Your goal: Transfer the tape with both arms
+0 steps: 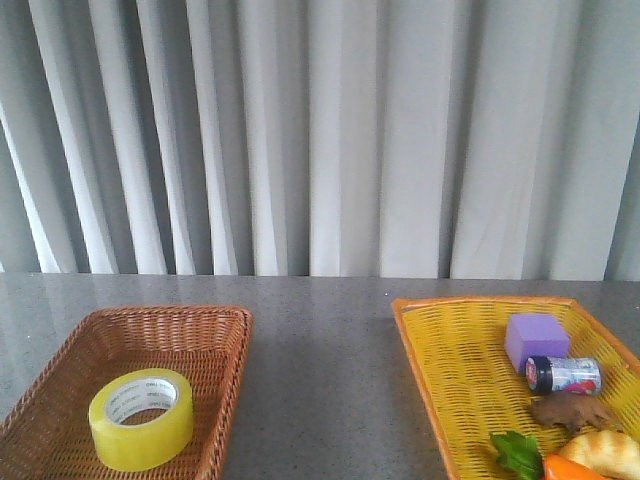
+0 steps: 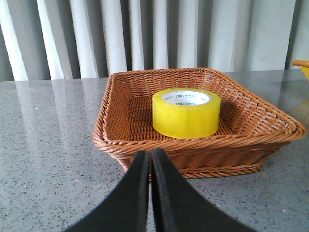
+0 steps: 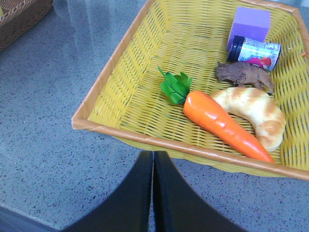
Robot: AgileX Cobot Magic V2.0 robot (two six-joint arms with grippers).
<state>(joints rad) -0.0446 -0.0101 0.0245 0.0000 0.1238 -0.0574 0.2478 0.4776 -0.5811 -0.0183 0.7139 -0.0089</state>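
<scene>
**Tape at rest in brown basket, both grippers pressed together**

While the tape (image 1: 141,418) sits flat on its side in the brown wicker basket (image 1: 60,355), core opening facing up, neither gripper touches it. Seen from the front, the roll lies toward the 5 o'clock part of the basket floor, close to the basket's right wall.

Left gripper (image 2: 150,159): fingers pressed together, nothing between them. It hangs over the grey speckled table (image 1: 320,380), just outside the near rim of the brown basket, with the tape at 12 o'clock beyond the rim.

Right gripper (image 3: 153,159): fingers pressed together, nothing between them. It hangs just outside the rim of the yellow wicker basket (image 1: 430,370).

Contents of the yellow basket:
- purple block (image 3: 250,25) in the far part;
- small black-capped jar (image 3: 253,50) lying on its side, touching the block;
- brown animal figure (image 3: 244,75) beside the jar;
- toy carrot (image 3: 219,123) with green leaves, resting against a croissant (image 3: 256,113).

White pleated curtains (image 1: 320,130) hang behind the table.
</scene>
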